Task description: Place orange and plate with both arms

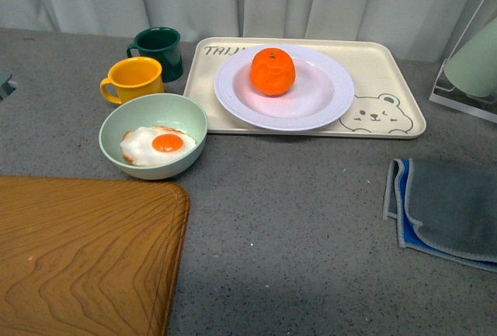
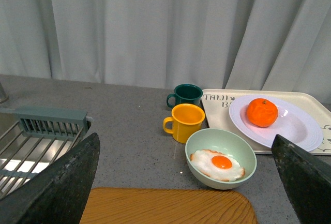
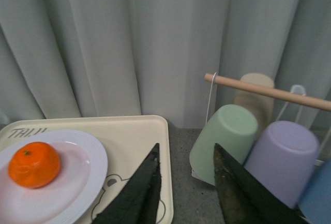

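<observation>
While orange [image 1: 272, 71] tops plate [image 1: 326, 97], mugs [image 1: 133, 80] beside tray [image 1: 396, 72]

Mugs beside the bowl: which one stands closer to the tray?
The dark green mug, almost touching the tray; the yellow mug stands nearer the bowl.

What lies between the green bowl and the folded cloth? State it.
Nothing: in the front view the stretch from the green bowl to the folded cloth is bare grey table. The tray sits further back.

The tray [image 1: 388, 68] lettering is partly hidden behind the plate [image 1: 330, 88]. At the worktop's right edge, the cup rack [image 1: 466, 64] and cloth [image 1: 450, 212] run out of the front view.
</observation>
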Motion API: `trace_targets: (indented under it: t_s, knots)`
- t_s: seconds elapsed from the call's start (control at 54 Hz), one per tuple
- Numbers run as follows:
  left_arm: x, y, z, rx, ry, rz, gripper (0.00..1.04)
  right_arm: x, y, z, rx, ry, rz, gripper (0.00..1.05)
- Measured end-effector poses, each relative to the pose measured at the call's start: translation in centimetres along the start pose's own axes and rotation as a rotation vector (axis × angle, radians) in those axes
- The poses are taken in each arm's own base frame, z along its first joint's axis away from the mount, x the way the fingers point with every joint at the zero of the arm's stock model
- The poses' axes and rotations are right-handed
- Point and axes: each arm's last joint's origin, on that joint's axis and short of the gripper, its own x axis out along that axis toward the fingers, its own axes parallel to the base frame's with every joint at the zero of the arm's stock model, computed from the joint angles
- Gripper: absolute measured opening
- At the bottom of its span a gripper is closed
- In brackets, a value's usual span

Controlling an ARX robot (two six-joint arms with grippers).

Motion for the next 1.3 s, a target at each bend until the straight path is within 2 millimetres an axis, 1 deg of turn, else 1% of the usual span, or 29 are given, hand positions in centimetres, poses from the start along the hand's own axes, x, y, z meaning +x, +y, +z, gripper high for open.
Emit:
trace_targets:
  t_s: [0.019, 0.037, 0.074, 0.093, 0.13, 0.185, 0.259, 0.37, 0.778, 1.296]
  knots:
    - [0.0, 0.0, 0.0, 0.000, 0.000, 0.000, 0.98, -1.5, 0.0, 0.2, -0.003, -0.005, 0.000, 0.19]
    - [0.0, 0.0, 0.0, 0.000, 0.000, 0.000, 0.98, -2.0, 0.0, 0.3, -0.004, -0.005, 0.001, 0.17]
    - [0.0, 0.0, 0.0, 0.000, 0.000, 0.000, 0.98, -4.0, -0.1, 0.1, -0.009, 0.007, 0.004, 0.10]
    - [0.0, 0.0, 0.0, 0.000, 0.000, 0.000, 0.98, -4.4, -0.1, 0.0, -0.011, 0.011, 0.005, 0.08]
    - [0.0, 0.0, 0.0, 0.000, 0.000, 0.000, 0.98, -6.1, -0.2, -0.3, -0.014, 0.030, 0.006, 0.01]
    - [0.0, 0.0, 0.0, 0.000, 0.000, 0.000, 0.98, -7.6, -0.6, -0.5, -0.018, 0.033, 0.019, 0.01]
    - [0.0, 0.0, 0.0, 0.000, 0.000, 0.000, 0.98, -8.6, -1.2, -0.1, -0.017, 0.003, 0.018, 0.01]
    - [0.0, 0.0, 0.0, 0.000, 0.000, 0.000, 0.98, -9.4, -1.4, 0.3, -0.016, -0.021, 0.005, 0.01]
    - [0.0, 0.0, 0.0, 0.000, 0.000, 0.000, 0.98, -11.9, -1.4, 0.3, -0.016, -0.018, 0.009, 0.01]
    - [0.0, 0.0, 0.0, 0.000, 0.000, 0.000, 0.98, -14.1, -1.4, 0.7, -0.016, -0.039, 0.012, 0.01]
